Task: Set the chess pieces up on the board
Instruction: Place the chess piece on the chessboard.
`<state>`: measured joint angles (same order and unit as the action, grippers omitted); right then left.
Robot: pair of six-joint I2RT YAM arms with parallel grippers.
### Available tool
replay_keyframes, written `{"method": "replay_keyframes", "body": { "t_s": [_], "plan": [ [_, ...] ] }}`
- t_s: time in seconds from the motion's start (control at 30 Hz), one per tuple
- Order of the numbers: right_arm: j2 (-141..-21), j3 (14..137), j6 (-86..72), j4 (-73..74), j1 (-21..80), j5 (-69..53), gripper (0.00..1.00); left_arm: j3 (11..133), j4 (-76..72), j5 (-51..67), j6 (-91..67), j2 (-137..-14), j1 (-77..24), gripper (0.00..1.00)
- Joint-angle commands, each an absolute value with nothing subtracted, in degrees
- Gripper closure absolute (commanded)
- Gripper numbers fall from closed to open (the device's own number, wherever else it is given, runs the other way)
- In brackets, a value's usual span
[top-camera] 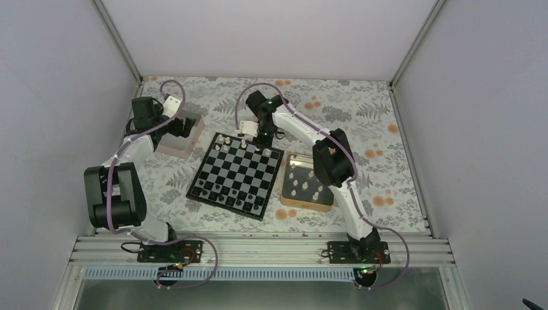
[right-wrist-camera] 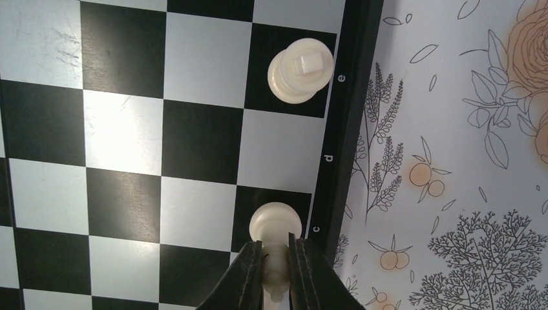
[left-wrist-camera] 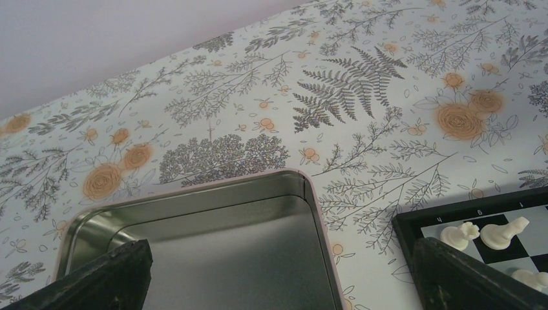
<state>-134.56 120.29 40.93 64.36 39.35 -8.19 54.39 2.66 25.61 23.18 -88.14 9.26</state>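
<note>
Cream, smooth and round-based: pinching a small turned chess piece [right-wrist-camera: 274,223] by its narrow stem with the right pincer [right-wrist-camera: 276,274], black tapered fingers [right-wrist-camera: 249,278] closing narrow on both sides. Holding its base over a black square at the edge of the flat, glossy black-and-pale-grey chessboard [right-wrist-camera: 123,129], just beside the letter c on the black border. Showing its base beyond the fingertips, but cannot tell whether it is touching the board. Passing a second cream piece [right-wrist-camera: 300,70], square-cut on top, standing two squares along by the letter e. Catching glare and fine scratches on the pale squares.

From above, lying slightly askew at the middle of the surface [top-camera: 362,123], carrying cream pieces [top-camera: 243,143] along the far edge and small dark chessmen [top-camera: 216,192] along the near one. Sitting just beside a gold square tin [top-camera: 304,205] holding loose cream pieces [top-camera: 304,184].

Hovering the left pincer [left-wrist-camera: 279,248] over a pinkish silver square tin [left-wrist-camera: 194,187] with rounded corners and a brushed-metal floor, rough black fingers spreading wide apart.

Covering the surface with a matte cloth [left-wrist-camera: 362,84] printed in grey ferns and orange blooms. Closing in on three sides with plain pale walls [top-camera: 258,32], meeting at aluminium posts [top-camera: 119,39]; running a ribbed aluminium rail [top-camera: 258,248] along the near edge.
</note>
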Motion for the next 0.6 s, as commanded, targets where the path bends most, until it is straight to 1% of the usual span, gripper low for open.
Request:
{"method": "replay_keyframes", "body": {
  "t_s": [0.0,0.57],
  "plan": [
    [-135.6,121.6,41.8,65.1,39.8,-7.4,0.9,54.1,2.5,27.3,23.8,-88.0,9.7,0.0],
    [-136.4,121.1,42.2,66.0,39.8,-7.3,0.89,53.9,2.5,27.6,23.9,-87.9,9.7,0.0]
  ]
}}
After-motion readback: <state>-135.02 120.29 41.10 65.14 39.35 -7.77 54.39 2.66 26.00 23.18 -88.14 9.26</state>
